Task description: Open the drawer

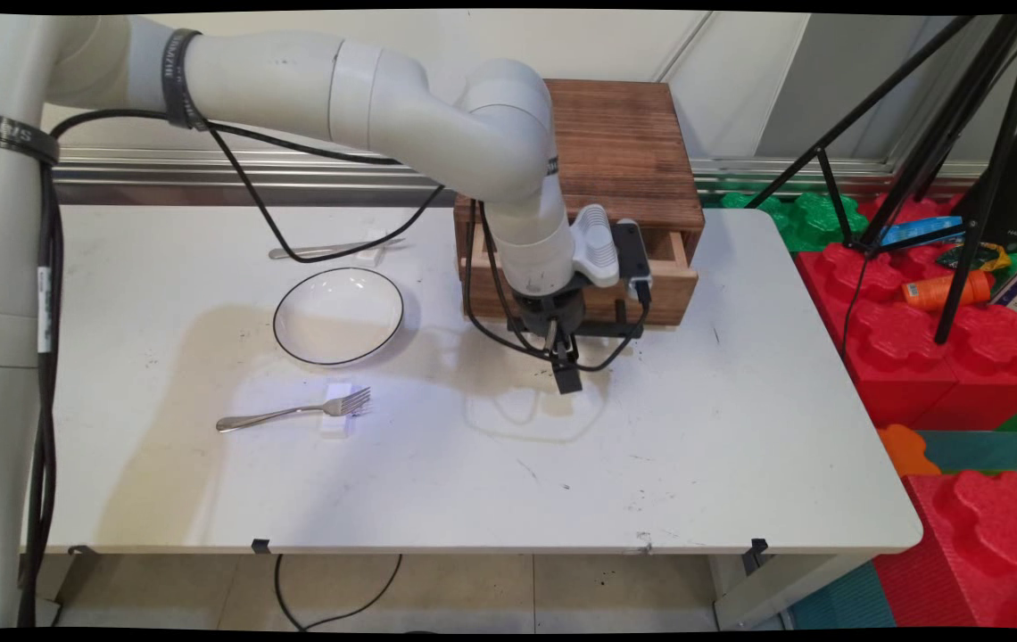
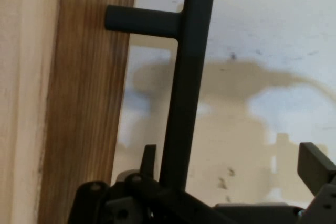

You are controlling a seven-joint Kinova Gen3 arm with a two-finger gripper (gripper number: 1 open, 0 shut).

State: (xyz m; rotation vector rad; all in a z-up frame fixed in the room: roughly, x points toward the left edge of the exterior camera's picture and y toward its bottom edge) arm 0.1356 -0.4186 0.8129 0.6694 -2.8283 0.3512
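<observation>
- Nearest us on the white bench (image 1: pixel 696 446), a silver fork (image 1: pixel 294 412) lies with its tines propped on a small white block (image 1: pixel 337 419).
- Just beyond, we see the white arm reach in from the upper left, bend at the elbow and drop its wrist straight down. The black end effector (image 1: pixel 566 379) points at the bench top just in front of the drawer.
- From the hand camera, the end effector (image 2: pixel 231 156) is released, its fingers (image 2: pixel 315 163) spread wide. The drawer's black bar handle (image 2: pixel 184 87) runs between them, close to the left-hand finger and well apart from the other; we cannot tell whether it touches.
- To the left, well apart from the arm, a white plate (image 1: pixel 338 316) with a dark rim sits on the bench.
- Behind the wrist, the drawer (image 1: pixel 660 299) stands partly pulled out of a dark-stained wooden box (image 1: pixel 624 152), its pale inside showing. Black cables loop in front of its handle (image 1: pixel 620 331).
- Farther back on the left, a second silver utensil (image 1: pixel 321 251) rests on another white block (image 1: pixel 372 252).
- Off the bench's right end, big red foam blocks (image 1: pixel 946 357) carry an orange bottle (image 1: pixel 937 292) under a black tripod (image 1: pixel 963 178).
</observation>
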